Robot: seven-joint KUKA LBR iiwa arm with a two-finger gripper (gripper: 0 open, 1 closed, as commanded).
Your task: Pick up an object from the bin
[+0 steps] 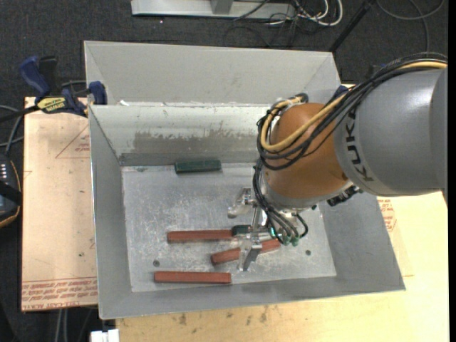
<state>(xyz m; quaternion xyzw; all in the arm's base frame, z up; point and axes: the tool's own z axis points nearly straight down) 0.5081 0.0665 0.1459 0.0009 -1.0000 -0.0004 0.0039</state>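
End effector (242,234): low over bin floor, right of centre, towards the near wall. Two metal fingers (246,256) stand apart, one towards the far wall and one towards the near wall. Nothing seen clamped between them.

Item at end effector: red-brown stick, upper (198,236), flat on the floor and approx. level across the view. Its right end stops short of the gap between the fingers, against a dark green piece lying there. Contact with either finger can't be confirmed.

Adjacent: short red-brown stick (226,256), tilted, left end lower. It lies just beside the near-side finger, which crosses it. Its right part runs under the wrist.

Further out: long red-brown stick (192,277), flat, close to the near wall, left of the end effector and apart from the other two.

Far side: dark green block (198,166), flat at the foot of the far wall, well apart from the end effector.

Bin (107,212): grey metal, sloped walls, floor scuffed.

Arm: enters from the right. Orange wrist cover (306,155) with cable loops sits above the end effector and hides the floor behind it.
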